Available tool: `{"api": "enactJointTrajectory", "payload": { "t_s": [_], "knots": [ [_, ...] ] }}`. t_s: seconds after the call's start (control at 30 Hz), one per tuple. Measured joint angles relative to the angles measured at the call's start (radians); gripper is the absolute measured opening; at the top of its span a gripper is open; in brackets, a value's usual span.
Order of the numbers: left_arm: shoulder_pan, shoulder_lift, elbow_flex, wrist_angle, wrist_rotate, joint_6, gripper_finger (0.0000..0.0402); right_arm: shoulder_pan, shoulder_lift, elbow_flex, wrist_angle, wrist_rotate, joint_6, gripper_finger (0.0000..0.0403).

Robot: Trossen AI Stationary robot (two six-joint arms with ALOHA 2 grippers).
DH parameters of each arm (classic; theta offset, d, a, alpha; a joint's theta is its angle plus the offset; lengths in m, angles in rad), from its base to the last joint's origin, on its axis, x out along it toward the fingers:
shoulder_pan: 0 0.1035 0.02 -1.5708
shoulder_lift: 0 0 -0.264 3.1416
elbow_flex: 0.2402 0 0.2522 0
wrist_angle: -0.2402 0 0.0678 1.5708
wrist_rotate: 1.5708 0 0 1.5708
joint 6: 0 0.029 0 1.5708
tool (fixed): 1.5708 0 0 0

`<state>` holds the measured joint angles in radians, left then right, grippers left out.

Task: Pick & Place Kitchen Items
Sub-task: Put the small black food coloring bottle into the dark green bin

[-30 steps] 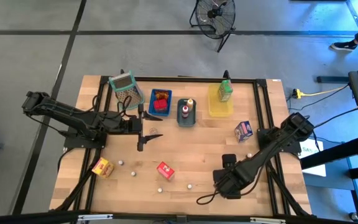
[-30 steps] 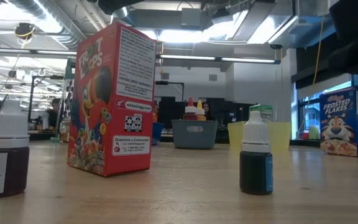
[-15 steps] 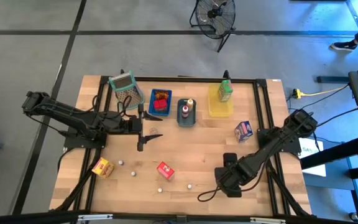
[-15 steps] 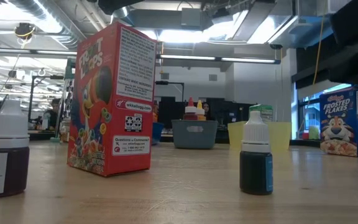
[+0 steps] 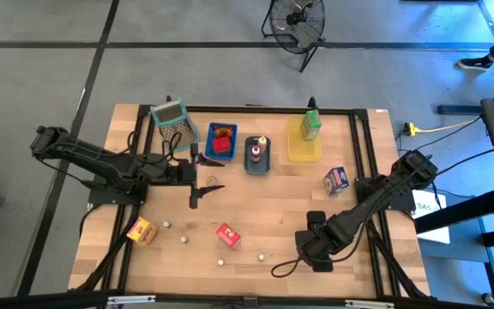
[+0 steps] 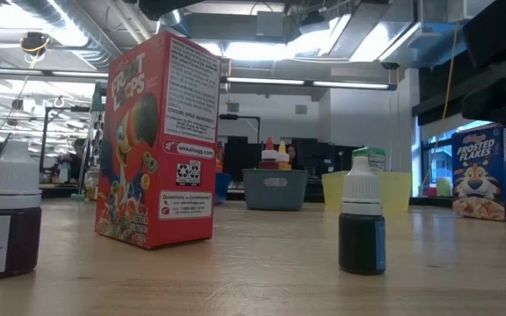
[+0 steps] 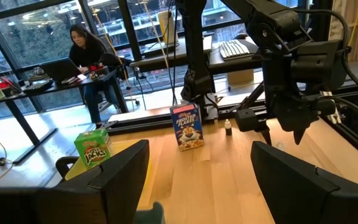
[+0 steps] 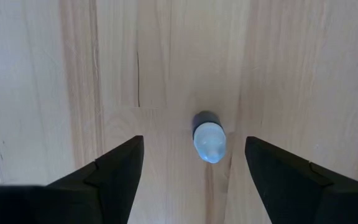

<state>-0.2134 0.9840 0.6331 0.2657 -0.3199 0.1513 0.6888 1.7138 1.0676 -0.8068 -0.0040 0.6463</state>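
My right gripper [image 5: 309, 249] points down near the table's front right, open. Between its fingers [image 8: 114, 171], touching neither, stands a small white-capped bottle [image 8: 209, 140] on the wood. My left gripper [image 5: 202, 180] hangs open and level over the middle left, with nothing in it [image 7: 201, 180]. A red carton [image 5: 227, 234] stands upright near the front, and a yellow-orange carton [image 5: 141, 230] sits at the front left. A purple-white carton [image 5: 337, 179] stands at the right. Loose little bottles [image 5: 262, 256] stand about the front.
Along the far side are a mesh basket [image 5: 172, 120], a blue tray [image 5: 221, 142], a grey tray [image 5: 257, 154] with bottles, and a yellow tray [image 5: 304, 146] holding a green carton [image 5: 310, 126]. In the low view a dark bottle [image 6: 361, 224] stands beside the red carton [image 6: 156, 145].
My right arm's forearm has sunk a little and shows larger at the top right of the low view. Its gripper stays over the same spot.
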Motion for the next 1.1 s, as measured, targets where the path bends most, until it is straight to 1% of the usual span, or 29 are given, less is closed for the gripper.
{"api": "enactJointTrajectory", "payload": {
  "t_s": [0.23,0.4,0.9,1.1],
  "knots": [
    [0.000,0.000,0.000,0.000,0.003,-0.008,0.0278,0.000,0.000,0.000,0.001,-0.008,0.000,0.0281],
    [0.000,0.000,0.000,0.005,0.032,-0.008,0.0278,-0.001,0.000,0.000,-0.004,-0.008,-0.003,0.0281],
    [0.000,0.000,0.000,0.007,0.031,-0.008,0.0278,-0.002,0.000,0.000,0.001,-0.001,-0.011,0.0281],
    [0.000,0.000,0.000,0.007,0.031,-0.007,0.0278,-0.012,0.000,-0.050,0.085,-0.005,-0.026,0.0281]
  ]
}}
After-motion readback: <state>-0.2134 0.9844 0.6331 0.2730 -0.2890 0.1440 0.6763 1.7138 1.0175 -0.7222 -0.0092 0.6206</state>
